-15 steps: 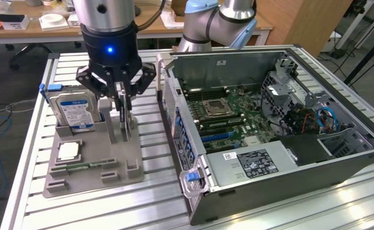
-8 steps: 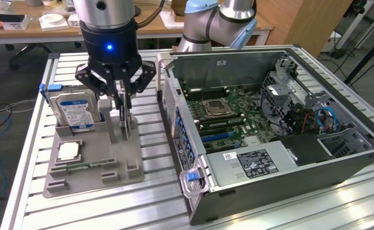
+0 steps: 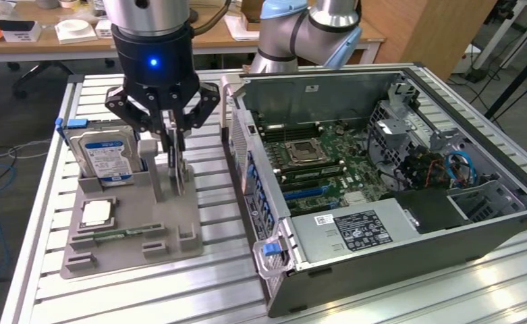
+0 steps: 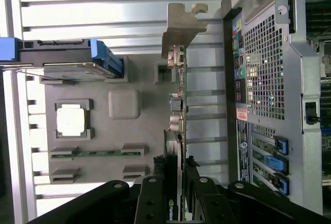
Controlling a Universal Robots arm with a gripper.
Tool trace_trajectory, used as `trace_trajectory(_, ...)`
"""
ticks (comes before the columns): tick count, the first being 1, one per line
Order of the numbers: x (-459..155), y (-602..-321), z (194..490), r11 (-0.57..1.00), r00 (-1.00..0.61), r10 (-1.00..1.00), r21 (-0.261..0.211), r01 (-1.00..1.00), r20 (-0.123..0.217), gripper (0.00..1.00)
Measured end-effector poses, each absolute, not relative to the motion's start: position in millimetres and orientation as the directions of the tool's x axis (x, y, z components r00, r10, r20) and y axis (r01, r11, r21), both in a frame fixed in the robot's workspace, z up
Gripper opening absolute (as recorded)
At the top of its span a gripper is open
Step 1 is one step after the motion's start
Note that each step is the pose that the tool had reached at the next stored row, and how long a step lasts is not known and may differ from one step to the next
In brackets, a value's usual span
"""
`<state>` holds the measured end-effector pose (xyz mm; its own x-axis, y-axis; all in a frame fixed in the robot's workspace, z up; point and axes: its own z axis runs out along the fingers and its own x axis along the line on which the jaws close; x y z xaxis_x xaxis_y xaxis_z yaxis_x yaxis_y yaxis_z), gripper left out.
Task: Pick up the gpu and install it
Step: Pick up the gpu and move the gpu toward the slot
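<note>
As I see it, gpu point(image 4: 177, 113): standing on edge in the gray tray point(image 3: 155, 226), beside the open PC case point(image 3: 479, 226)
surface: slatted aluminium table point(image 3: 218, 287); desks point(image 3: 38, 43) behind
arm point(image 3: 150, 17): vertical over tray
gripper point(image 4: 176, 175): part-closed, pinching the gpu's two faces

The gpu point(image 4: 178, 110) stands on edge at the tray point(image 3: 155, 226), between the hard drive point(image 3: 106, 158) and the computer case point(image 3: 407, 270).

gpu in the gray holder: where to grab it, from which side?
Take the gpu by its upper edge, clamping across the two broad faces, coming straight down from above. It stands on edge in the gray holder, thin edge up, so those faces likely give the best opposed flats.
</note>
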<state>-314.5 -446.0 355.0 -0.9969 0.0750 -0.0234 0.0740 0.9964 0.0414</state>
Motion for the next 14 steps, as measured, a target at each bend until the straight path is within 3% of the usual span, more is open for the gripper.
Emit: trace_trajectory(14,-314.5,-446.0,362.8,0.996,-0.997,0.075,0.041,0.074,-0.023,0.26)
